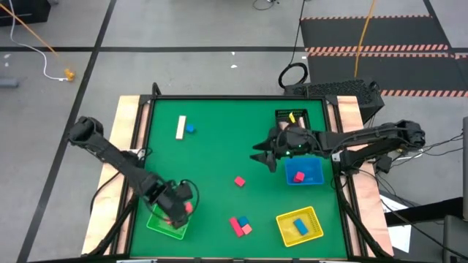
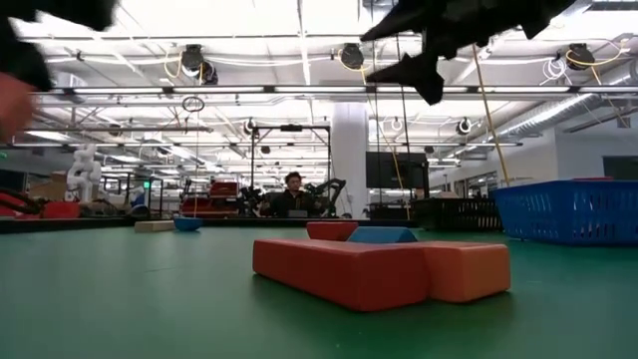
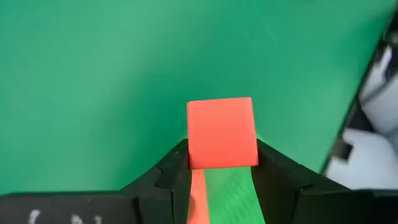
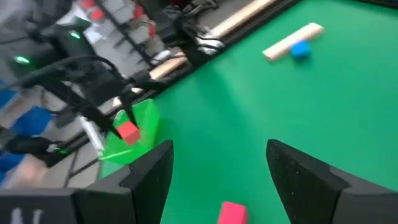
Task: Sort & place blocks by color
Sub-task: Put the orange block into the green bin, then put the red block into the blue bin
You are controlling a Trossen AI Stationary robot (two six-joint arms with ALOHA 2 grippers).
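Note:
My left gripper (image 1: 183, 208) hangs over the green tray (image 1: 167, 225) at the table's near left corner, shut on a red cube (image 3: 221, 132). The right wrist view shows that cube (image 4: 128, 132) above the tray (image 4: 144, 124). My right gripper (image 1: 262, 158) is open and empty in the air left of the blue tray (image 1: 313, 175), which holds a red block (image 1: 298, 176). A red cube (image 1: 239, 181) lies mid-table. A red bar, a blue block and a pink block (image 1: 240, 224) lie together near the front edge. A cream bar (image 1: 180, 127) and a blue cube (image 1: 190, 128) lie far left. My left gripper pinches the red cube between its two fingers (image 3: 177, 163), one on each of two opposite side faces (image 3: 191, 149). The fingers point down at it from above. The cube is lifted clear, over the green tray.
A yellow tray (image 1: 316, 232) at the near right holds a blue block (image 1: 300, 225). A black mesh basket (image 1: 291, 117) stands at the far right, behind my right gripper. A black frame borders the green mat. Bare mat lies between the cream bar and the lone red cube.

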